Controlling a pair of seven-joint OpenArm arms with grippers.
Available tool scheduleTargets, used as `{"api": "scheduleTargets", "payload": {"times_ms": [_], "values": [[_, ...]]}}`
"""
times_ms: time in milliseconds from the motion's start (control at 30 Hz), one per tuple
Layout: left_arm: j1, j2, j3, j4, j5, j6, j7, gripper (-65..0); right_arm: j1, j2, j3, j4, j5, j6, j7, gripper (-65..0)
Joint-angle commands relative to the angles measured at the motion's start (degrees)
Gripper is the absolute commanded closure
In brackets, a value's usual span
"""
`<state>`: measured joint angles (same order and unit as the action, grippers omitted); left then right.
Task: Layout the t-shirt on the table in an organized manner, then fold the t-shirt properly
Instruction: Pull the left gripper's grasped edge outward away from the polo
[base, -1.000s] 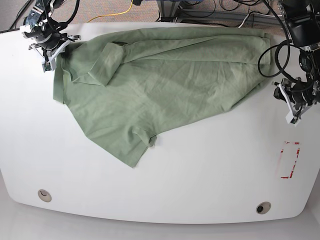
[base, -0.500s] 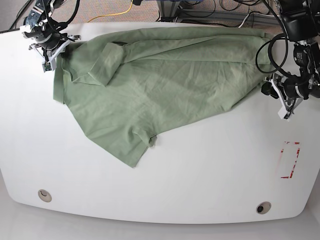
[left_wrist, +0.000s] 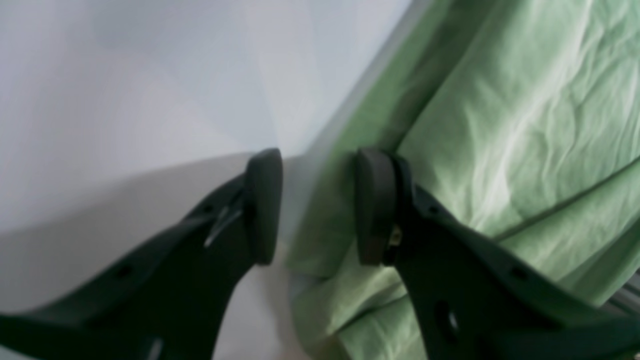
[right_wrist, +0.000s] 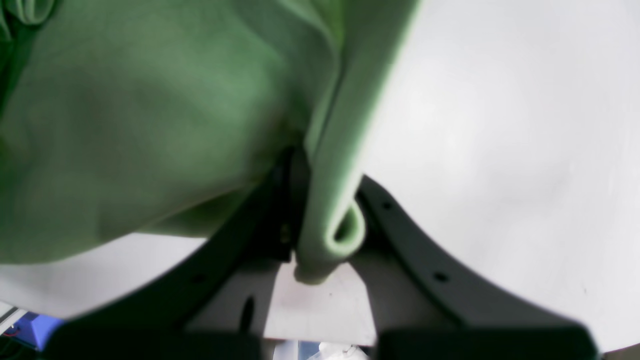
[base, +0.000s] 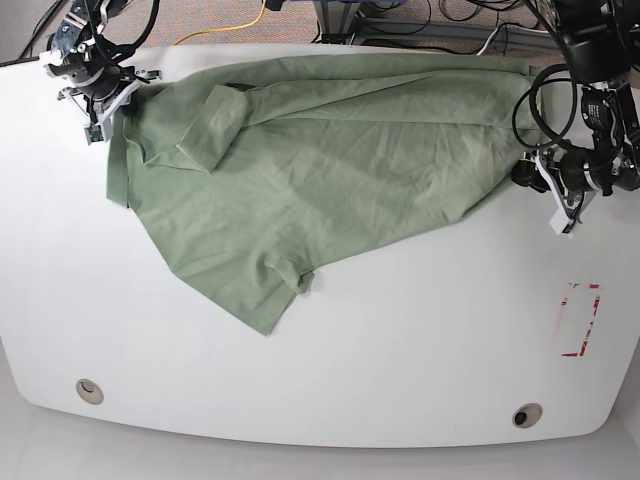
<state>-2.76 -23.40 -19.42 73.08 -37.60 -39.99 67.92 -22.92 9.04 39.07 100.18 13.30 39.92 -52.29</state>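
Observation:
The sage-green t-shirt (base: 320, 160) lies crumpled across the far half of the white table (base: 400, 340), collar side toward the far left. At that far-left corner my right gripper (base: 110, 105) is shut on a folded band of the t-shirt (right_wrist: 330, 220); in the right wrist view my right gripper (right_wrist: 325, 235) pinches that band between its fingers. My left gripper (base: 532, 177) sits at the shirt's right edge. The left wrist view shows my left gripper (left_wrist: 318, 205) open, one pad (left_wrist: 262, 205) over bare table, the other pad (left_wrist: 375, 205) over the t-shirt (left_wrist: 525, 125), the fabric edge under the gap.
A red tape rectangle (base: 578, 320) marks the table at the right. Two round cable holes (base: 89, 390) (base: 526, 414) sit near the front edge. Cables and frame parts (base: 400, 20) run behind the table's far edge.
My left gripper has moved left and slightly down, from off the shirt to its right edge. The right gripper and the shirt have stayed put.

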Motion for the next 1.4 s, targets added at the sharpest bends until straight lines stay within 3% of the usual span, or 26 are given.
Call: {"api": "scheduleTargets", "payload": {"times_ms": [0,300,533,1000,1133,1367], "values": [[-0.53,-0.73,-0.05,-0.24,0.73,-0.01,0.61,-22.9,-0.34,0.32,0.18,0.52,-0.68,0.08,-1.11,-1.3],[-0.53,-0.73,1.35,0.11,0.46,-0.01,0.61,-22.2,-0.34,0.32,0.36,0.52,-0.68,0.08,-1.11,-1.3],[-0.44,-0.73,1.44,0.11,0.46,-0.01,0.69,-12.8,-0.34,0.32,0.36,0.61,-0.68,0.08,-1.11,-1.3],[1.75,-0.73,2.67,3.98,0.64,-0.01,0.69,-11.1,-0.34,0.32,0.36,0.52,-0.6,0.08,-1.11,-1.3],[1.67,-0.73,3.2,3.98,0.81,-0.01,0.69,-0.7,-0.34,0.32,0.36,0.52,-0.6,0.08,-1.11,-1.3],[-0.36,-1.0,4.96,3.98,0.81,-0.01,0.69,0.0,-0.34,0.32,0.36,0.43,-0.6,0.08,-1.11,-1.3]]}}
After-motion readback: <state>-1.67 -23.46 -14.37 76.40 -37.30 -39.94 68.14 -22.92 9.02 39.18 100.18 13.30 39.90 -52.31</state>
